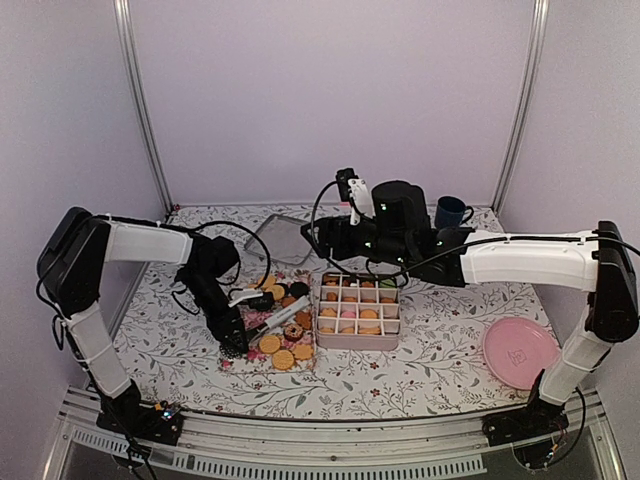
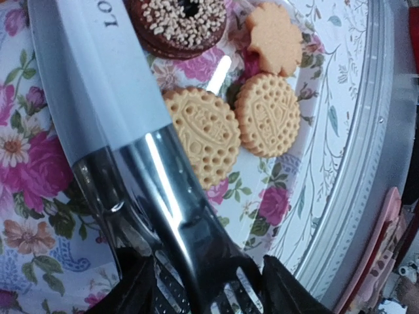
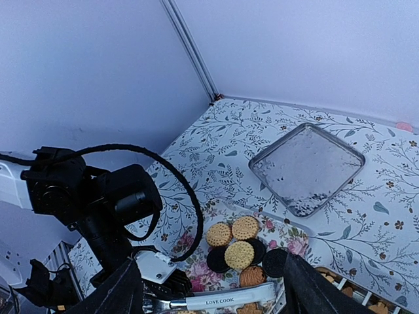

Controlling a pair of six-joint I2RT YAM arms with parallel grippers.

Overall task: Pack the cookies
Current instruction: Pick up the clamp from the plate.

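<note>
**A:** Nearest us, in the left wrist view, are the white-handled steel tongs. Their steel shaft sits between the black fingers of the left gripper. We read that as a grip still closing on the tongs, though the blade tips run out of frame.

**B:** Anything between the blades?

**A:** Nothing we can see. The cookies lie loose on the flowered sheet just beside the tongs: small golden round biscuits, a flower-shaped one, a dark sprinkled one. More already sit in cells of the pale divided box to the right of the sheet.

**B:** So we judge the step in hand to be taking hold of the tongs?

**A:** Yes. Then we'd need a blade on either side of a single biscuit, then a squeeze, a lift and a carry rightward to a cell that looks unfilled (a few seem so from above, but they are small to read).

**B:** What stands in our way?

**A:** Two golden biscuits lie edge to edge, so a blade could shove the neighbour. The right gripper hovers just behind the box with its jaws wide apart and empty, and its arm and cable crowd that side.

**B:** And round about?

**A:** A square metal tray and a dark blue mug sit at the back, and a round pink plate lies near the right base — all well apart from our path.
</note>
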